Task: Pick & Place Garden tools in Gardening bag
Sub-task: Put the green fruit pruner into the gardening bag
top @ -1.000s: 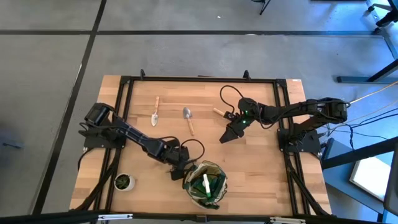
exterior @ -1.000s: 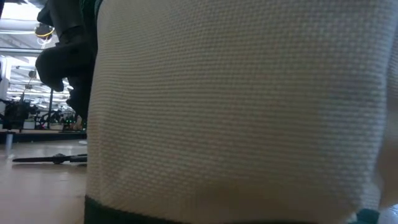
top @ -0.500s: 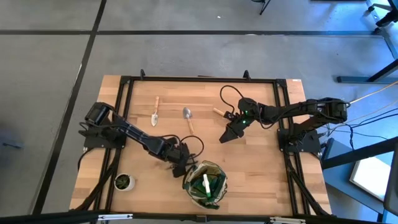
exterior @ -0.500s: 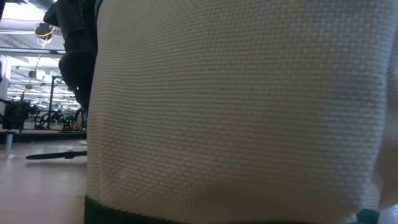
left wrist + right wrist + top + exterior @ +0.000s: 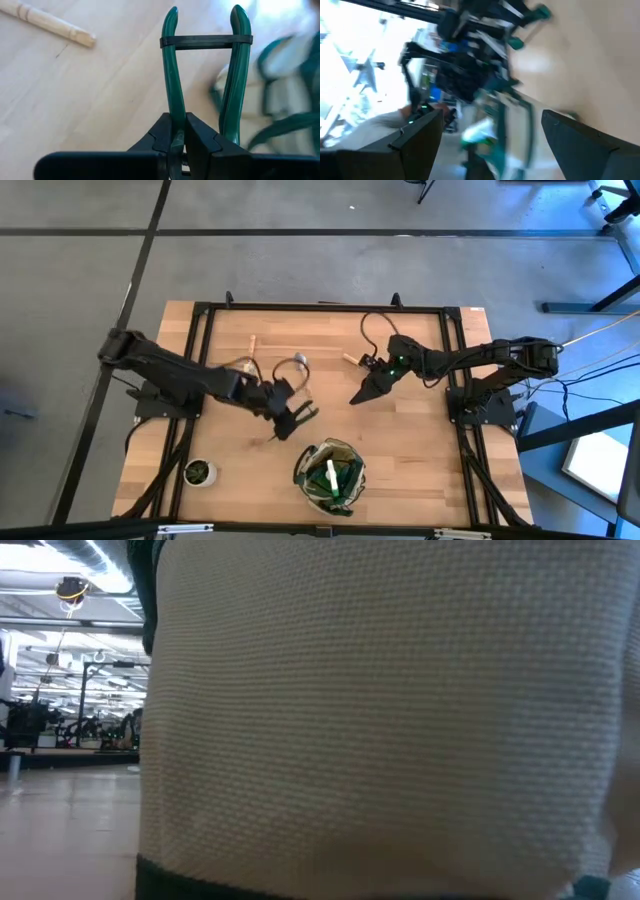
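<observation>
Shears (image 5: 205, 75), green-handled, pinched by one handle in your left gripper (image 5: 179, 142), above table beside gardening bag (image 5: 331, 476). Right gripper (image 5: 490, 145) spread, empty, moving mid-table. Risk, likely: single-handle pinch lets shears swing, snagging bag rim as you lower.

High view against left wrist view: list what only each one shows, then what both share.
Only the high view shows the right gripper hanging open over the table's middle, the small potted plant at the near left corner, and two trowels partly behind the left arm.

Only the left wrist view shows the dark band tying the two green handles of the pruning shears together, and one handle pinched between the fingers.

Both show the left gripper shut on the pruning shears, the gardening bag beyond, and a wooden handle on the table.
</observation>
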